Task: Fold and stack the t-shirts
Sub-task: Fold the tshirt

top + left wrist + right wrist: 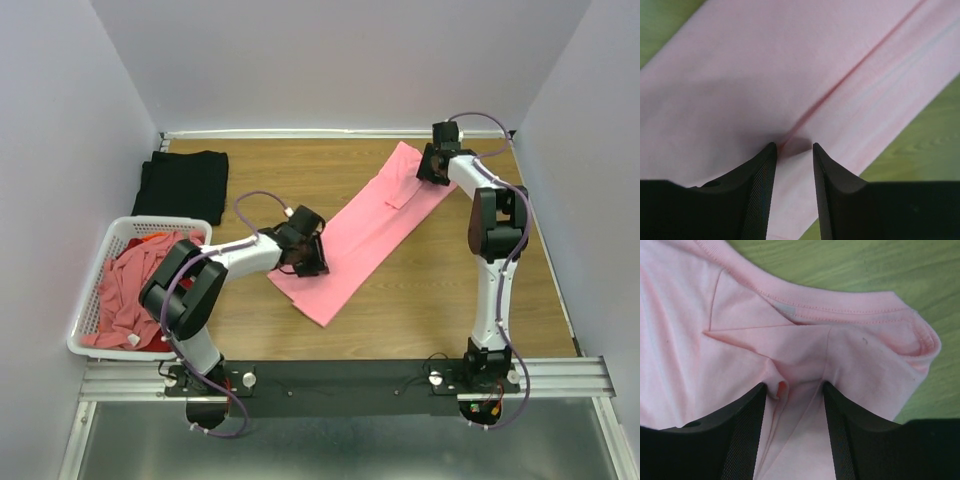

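A pink t-shirt (372,222), folded lengthwise into a narrow strip, is lying flat on the desk (430,300), its long axis running diagonally from near left to far right, with one arm working at each end. The collar (840,306) is sitting at the far-right end, where the right fingers (742,435) are pressing down on the cloth just behind the neckline. They are standing about half open, with a small pucker of pink cloth rising between them and nothing visibly clamped. At the near-left end the left fingers (757,192) are moving quickly over the strip, likewise part open. They are straddling the lengthwise crease (855,70), which is running straight away from the gap between them, and no cloth is showing as pinched there either. Each arm is sitting nearest its own end, so the coming move is looking like a short tug along that diagonal to straighten the strip. Both pairs of fingers would be needing to close on the layers first. A black t-shirt (185,185) is lying folded in the far-left corner, well apart from the strip, while more t-shirts (125,285), salmon and red, are lying crumpled in the white basket (92,285) at the left edge
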### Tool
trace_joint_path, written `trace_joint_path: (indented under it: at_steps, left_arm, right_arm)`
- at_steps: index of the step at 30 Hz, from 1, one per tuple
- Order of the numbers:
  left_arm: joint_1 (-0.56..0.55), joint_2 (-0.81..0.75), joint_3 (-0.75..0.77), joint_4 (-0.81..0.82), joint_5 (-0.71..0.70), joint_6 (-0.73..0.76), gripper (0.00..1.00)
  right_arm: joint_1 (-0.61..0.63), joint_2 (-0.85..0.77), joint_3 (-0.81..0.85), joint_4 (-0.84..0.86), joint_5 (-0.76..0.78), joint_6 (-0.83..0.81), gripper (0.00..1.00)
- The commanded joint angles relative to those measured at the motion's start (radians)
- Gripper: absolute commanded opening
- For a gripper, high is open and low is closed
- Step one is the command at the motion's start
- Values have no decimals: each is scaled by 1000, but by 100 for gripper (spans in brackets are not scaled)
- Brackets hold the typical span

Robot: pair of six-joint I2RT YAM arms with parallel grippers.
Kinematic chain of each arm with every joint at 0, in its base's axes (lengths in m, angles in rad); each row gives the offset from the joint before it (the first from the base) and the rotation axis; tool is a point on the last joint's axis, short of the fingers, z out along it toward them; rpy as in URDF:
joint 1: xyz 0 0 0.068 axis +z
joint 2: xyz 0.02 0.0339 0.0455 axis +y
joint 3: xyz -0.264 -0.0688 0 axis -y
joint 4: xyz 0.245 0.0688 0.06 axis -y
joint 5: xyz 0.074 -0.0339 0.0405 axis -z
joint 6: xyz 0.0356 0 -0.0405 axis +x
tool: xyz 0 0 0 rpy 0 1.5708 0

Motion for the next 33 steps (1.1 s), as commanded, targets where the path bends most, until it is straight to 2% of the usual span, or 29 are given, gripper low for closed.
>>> trace_joint_path:
  at_steps: [1,7,10,14,20,25,33]
  left_arm:
    - [-101,-35,-53,-50,103,-172,46]
    - [-147,-144,15,-165,-47,-180,52]
    - [-146,-161,88,-231,-205,-108,52]
    - [-141,-98,150,-259,-293,27,49]
    - [-140,26,148,-237,-292,156,39]
    - [-138,65,104,-208,-269,164,33]
    - [-140,75,-8,-177,-128,112,29]
  right_arm:
    - [-15,54,57,-56,55,-127,59]
    - [4,-113,-34,-55,-29,-138,62]
    - [30,-258,-144,-56,-58,-78,62]
    - [56,-341,-296,-52,-115,62,62]
    - [82,-369,-410,52,-133,215,55]
    - [83,-291,-379,97,-97,243,48]
    - [83,-125,-270,109,-101,188,43]
